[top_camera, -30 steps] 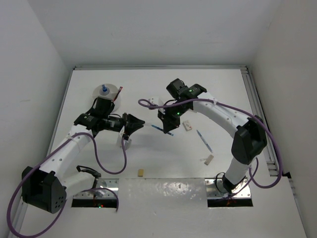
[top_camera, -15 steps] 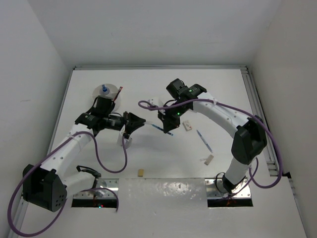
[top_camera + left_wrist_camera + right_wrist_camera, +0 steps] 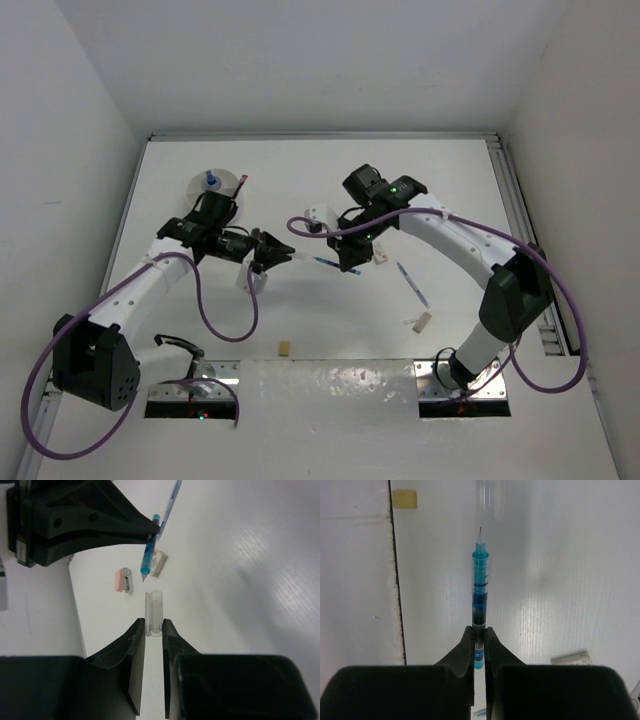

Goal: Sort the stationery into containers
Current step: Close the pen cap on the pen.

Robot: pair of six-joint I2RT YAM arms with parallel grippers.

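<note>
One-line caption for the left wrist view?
Left jaws pinch a clear cap; the right jaws' blue pen points at it.

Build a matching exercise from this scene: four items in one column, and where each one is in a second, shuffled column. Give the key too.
Items
1. blue pen
2. clear cap
3. blue-capped bottle
4. tan block

Places
A. inside the white bowl
B. loose on the table, towards its near edge
C. pinched in the left gripper
D. clamped in the right gripper

Pairs: 1-D, 2-C, 3-A, 4-B
</note>
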